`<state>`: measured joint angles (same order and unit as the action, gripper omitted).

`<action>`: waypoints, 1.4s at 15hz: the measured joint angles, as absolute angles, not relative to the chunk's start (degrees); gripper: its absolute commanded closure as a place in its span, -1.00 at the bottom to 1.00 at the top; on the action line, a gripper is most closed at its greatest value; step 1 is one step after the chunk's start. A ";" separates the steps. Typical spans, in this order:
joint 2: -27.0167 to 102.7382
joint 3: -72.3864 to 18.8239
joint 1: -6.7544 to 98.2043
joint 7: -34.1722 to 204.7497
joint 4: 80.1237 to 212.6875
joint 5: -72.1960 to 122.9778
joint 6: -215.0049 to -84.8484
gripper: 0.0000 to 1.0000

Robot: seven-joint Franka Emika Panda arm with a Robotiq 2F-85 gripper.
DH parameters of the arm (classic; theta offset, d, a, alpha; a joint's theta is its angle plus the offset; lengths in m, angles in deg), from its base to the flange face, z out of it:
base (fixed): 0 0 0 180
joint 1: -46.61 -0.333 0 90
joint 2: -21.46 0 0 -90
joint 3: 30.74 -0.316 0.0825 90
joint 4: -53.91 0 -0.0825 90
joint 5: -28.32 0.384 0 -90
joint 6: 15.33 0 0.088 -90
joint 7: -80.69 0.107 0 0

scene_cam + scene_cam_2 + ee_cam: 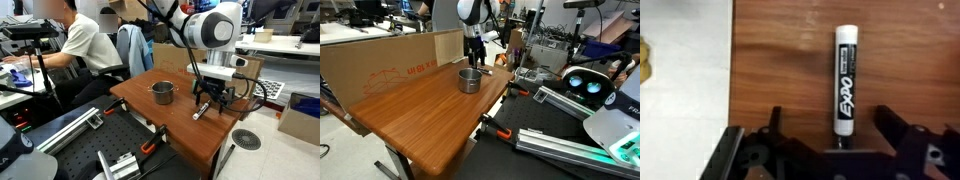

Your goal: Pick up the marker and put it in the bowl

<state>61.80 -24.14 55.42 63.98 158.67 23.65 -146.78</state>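
The marker (844, 80), whitish with a black "EXPO" label and a dark tip, lies flat on the wooden table (780, 60). In the wrist view its lower end sits between my gripper's (829, 108) two open fingers, which touch nothing. In an exterior view the gripper (207, 99) hangs low over the table with the marker (200, 113) just below it. The grey metal bowl (162, 92) stands upright to the side, apart from the gripper. The bowl (469, 79) and the gripper (475, 58) behind it also show in an exterior view, where the marker is visible.
A cardboard wall (390, 65) runs along one side of the table. Orange-handled clamps (498, 128) grip the table edge. A person (85, 45) sits at a desk behind. The table edge (732, 70) lies close to the marker in the wrist view.
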 measured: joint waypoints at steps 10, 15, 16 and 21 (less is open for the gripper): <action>62.72 -24.19 55.45 64.39 155.97 22.84 -146.62 0.94; 62.74 -24.29 55.55 64.39 155.78 23.00 -146.73 0.87; 62.72 -24.41 55.67 64.39 155.62 23.14 -146.79 0.87; 61.45 -25.51 56.92 64.39 155.09 24.37 -148.62 0.87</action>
<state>61.45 -25.51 56.92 64.39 155.09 24.37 -148.62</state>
